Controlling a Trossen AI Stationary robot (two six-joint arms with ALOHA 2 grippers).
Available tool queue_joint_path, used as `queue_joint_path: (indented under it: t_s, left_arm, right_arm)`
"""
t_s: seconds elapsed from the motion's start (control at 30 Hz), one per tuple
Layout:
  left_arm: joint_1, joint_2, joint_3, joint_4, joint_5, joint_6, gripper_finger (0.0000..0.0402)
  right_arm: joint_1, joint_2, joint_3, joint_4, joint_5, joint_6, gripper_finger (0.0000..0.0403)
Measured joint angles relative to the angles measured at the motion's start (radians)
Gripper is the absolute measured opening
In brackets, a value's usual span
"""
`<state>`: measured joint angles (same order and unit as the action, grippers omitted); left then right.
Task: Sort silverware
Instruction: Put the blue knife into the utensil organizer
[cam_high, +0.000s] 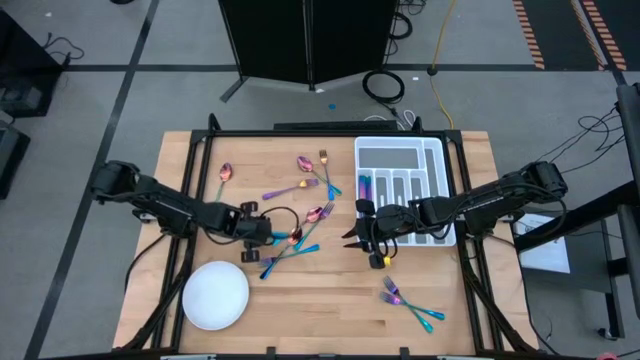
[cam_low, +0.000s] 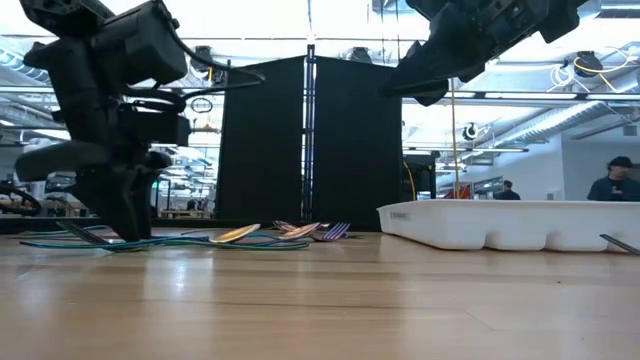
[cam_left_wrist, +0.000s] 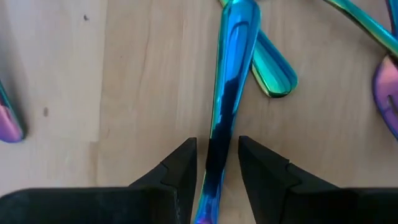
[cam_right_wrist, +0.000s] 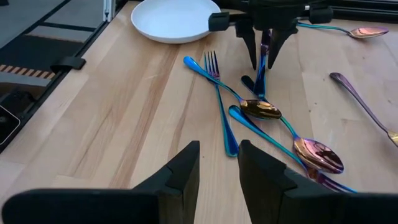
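The silverware is iridescent forks and spoons scattered on the wooden table (cam_high: 330, 300), with a cluster at the middle (cam_high: 305, 235). My left gripper (cam_left_wrist: 217, 165) points steeply down at this cluster, open, its fingertips low over the wood. One finger stands on each side of a blue handle (cam_left_wrist: 227, 81), which lies flat and crosses over a teal handle end (cam_left_wrist: 273, 81). The right wrist view shows the left gripper (cam_right_wrist: 264, 53) straddling the handle. My right gripper (cam_right_wrist: 217, 165) hovers high beside the tray's near left corner (cam_high: 355, 235), open and holding nothing.
A white divided tray (cam_high: 358, 150) stands at the far right with a few pieces in its slots. A round white plate (cam_high: 215, 295) sits near the left front. More pieces lie at the far middle (cam_high: 315, 165) and near right (cam_high: 410, 305). People stand in the room behind.
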<state>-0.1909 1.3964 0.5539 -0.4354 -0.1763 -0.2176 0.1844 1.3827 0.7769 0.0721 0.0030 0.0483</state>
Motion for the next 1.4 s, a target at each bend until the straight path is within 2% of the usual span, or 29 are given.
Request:
queue_joint_path:
  t_s: [0.13,0.4,0.8,1.4]
  left_arm:
    - [0.015,0.000,-0.016,0.022,0.030,0.015,0.0123]
    - [0.014,0.001,-0.018,0.035,0.018,0.071,0.0120]
    - [0.013,0.003,-0.019,0.035,0.028,0.069,0.0047]
    - [0.014,0.003,-0.020,0.042,0.027,0.068,0.0046]
  right_arm:
    - [0.000,0.000,0.000,0.000,0.000,0.000,0.0095]
    - [0.000,0.000,0.000,0.001,0.000,0.000,0.0095]
    - [0.000,0.000,0.000,0.003,0.000,0.005,0.0095]
    - [0.000,0.000,0.000,0.003,0.000,0.007,0.0095]
